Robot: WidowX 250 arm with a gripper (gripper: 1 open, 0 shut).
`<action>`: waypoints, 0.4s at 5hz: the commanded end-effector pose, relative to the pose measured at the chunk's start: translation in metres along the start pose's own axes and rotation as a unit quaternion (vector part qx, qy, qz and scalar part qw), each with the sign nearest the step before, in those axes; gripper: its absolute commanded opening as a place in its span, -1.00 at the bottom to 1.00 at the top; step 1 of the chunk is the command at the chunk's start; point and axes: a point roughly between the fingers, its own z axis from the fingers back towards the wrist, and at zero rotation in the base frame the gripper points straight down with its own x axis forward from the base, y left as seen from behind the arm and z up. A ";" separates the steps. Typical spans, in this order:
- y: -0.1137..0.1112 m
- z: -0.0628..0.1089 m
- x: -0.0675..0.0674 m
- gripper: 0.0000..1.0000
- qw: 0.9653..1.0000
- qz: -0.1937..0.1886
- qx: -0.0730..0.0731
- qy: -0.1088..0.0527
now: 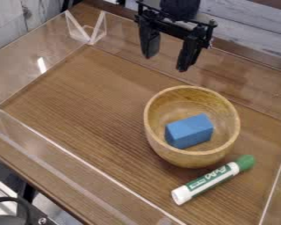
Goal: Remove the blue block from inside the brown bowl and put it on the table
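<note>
Nothing lifted yet: the small bright-blue rectangular block (190,131) lies inside the round light-brown wooden bowl (192,155).

The black two-fingered gripper (167,50) hangs at the far side of the brown wood-grain tabletop (84,97), well apart from the bowl and above the surface, its jaws spread wide and holding nothing. By my reading the whole job remains: reach into the bowl, take the block, carry it out and set it on bare wood. The block rests near the middle of the bowl's floor, slightly skewed, its plain faces clean and unmarked, with free room around it. A green-and-white marker pen (213,179) lies just beside the bowl's near rim, and low clear plastic walls (25,132) border the table.
</note>
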 end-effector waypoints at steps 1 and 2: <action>-0.008 -0.005 -0.005 1.00 1.000 -0.015 0.000 0.002; -0.021 -0.012 -0.013 1.00 0.999 -0.042 0.001 -0.004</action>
